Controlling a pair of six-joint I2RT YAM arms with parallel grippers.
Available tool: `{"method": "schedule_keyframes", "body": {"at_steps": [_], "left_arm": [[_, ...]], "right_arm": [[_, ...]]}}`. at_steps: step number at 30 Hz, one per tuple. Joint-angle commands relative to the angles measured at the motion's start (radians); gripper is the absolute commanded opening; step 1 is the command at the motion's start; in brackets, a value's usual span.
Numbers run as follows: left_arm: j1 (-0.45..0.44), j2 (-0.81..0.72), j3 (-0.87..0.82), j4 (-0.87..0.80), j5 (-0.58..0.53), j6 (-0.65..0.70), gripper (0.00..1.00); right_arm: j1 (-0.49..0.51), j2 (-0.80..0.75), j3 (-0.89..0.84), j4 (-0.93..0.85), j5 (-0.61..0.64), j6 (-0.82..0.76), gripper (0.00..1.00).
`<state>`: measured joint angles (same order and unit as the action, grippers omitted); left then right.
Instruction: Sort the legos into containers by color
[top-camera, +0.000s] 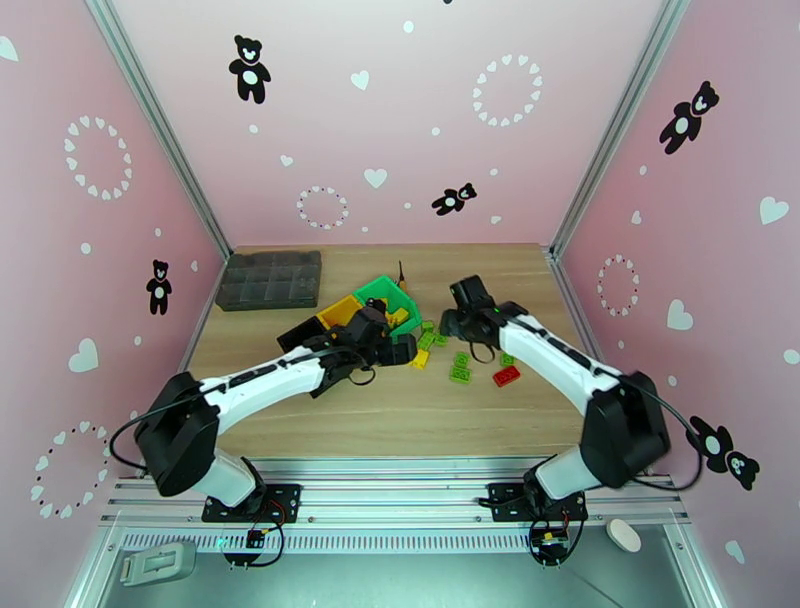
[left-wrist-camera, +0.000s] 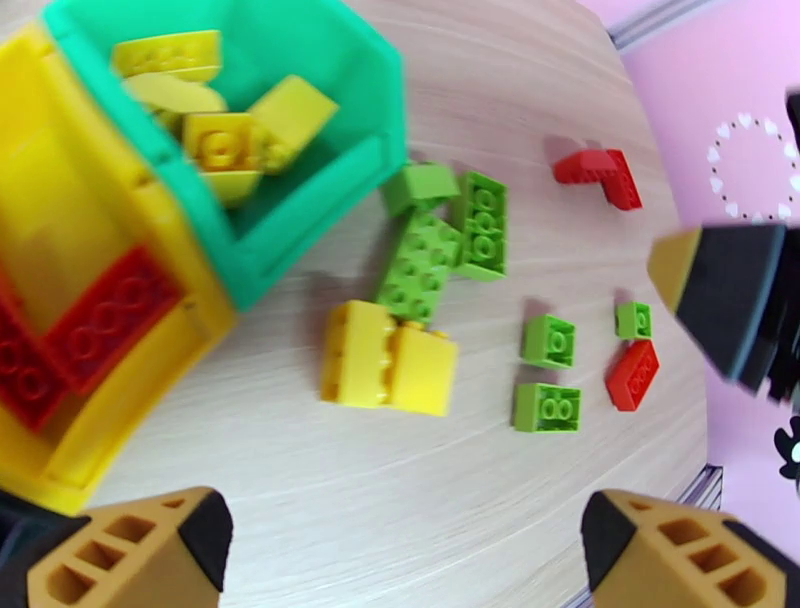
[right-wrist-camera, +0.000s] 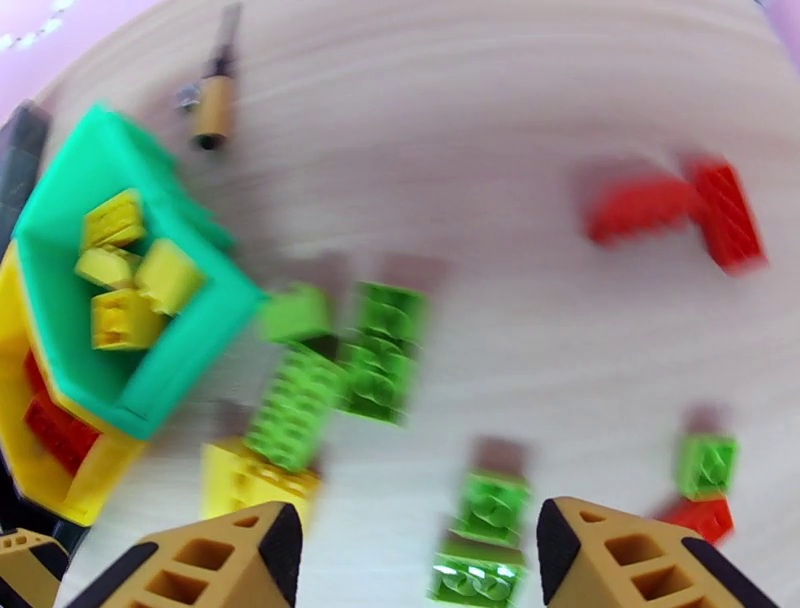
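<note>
Three joined containers stand at mid-table: green bin (top-camera: 385, 292), yellow bin (top-camera: 338, 310), black bin (top-camera: 298, 335). The green bin (left-wrist-camera: 330, 200) holds yellow legos (left-wrist-camera: 215, 130); the yellow bin (left-wrist-camera: 130, 400) holds red legos (left-wrist-camera: 100, 310). Loose on the wood lie two yellow legos (left-wrist-camera: 390, 358), a cluster of green legos (left-wrist-camera: 440, 240), small green ones (left-wrist-camera: 547, 407) and red ones (left-wrist-camera: 600, 175). My left gripper (left-wrist-camera: 400, 545) hangs open above the yellow pair, holding nothing. My right gripper (right-wrist-camera: 420, 560) is open over the green legos (right-wrist-camera: 490, 500), in a blurred view.
A flat dark grey compartment tray (top-camera: 270, 278) lies at the back left. A small dark tool with a tan handle (right-wrist-camera: 215, 95) lies behind the green bin (right-wrist-camera: 190, 350). Pink walls close the table on three sides. The two grippers are close together near the bins.
</note>
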<state>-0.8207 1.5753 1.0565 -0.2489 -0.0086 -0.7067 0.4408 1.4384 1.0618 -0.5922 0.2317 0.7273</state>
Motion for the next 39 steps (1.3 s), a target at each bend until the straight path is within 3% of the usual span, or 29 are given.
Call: {"method": "schedule_keyframes", "body": {"at_steps": [1, 9, 24, 39], "left_arm": [[-0.019, 0.027, 0.041, 0.032, 0.006, 0.016, 0.98], [-0.031, 0.069, 0.059, 0.064, 0.031, 0.010, 0.98], [-0.043, 0.054, 0.030, 0.070, 0.021, 0.002, 0.98], [-0.043, 0.053, 0.031, 0.062, 0.017, 0.004, 0.98]], "right_arm": [[-0.047, -0.114, -0.091, -0.085, 0.090, 0.111, 0.70], [-0.144, -0.275, -0.259, -0.109, 0.114, 0.195, 0.75], [-0.239, -0.028, -0.322, 0.073, -0.004, 0.200, 0.67], [-0.252, 0.059, -0.342, 0.114, 0.019, 0.236, 0.62]]}}
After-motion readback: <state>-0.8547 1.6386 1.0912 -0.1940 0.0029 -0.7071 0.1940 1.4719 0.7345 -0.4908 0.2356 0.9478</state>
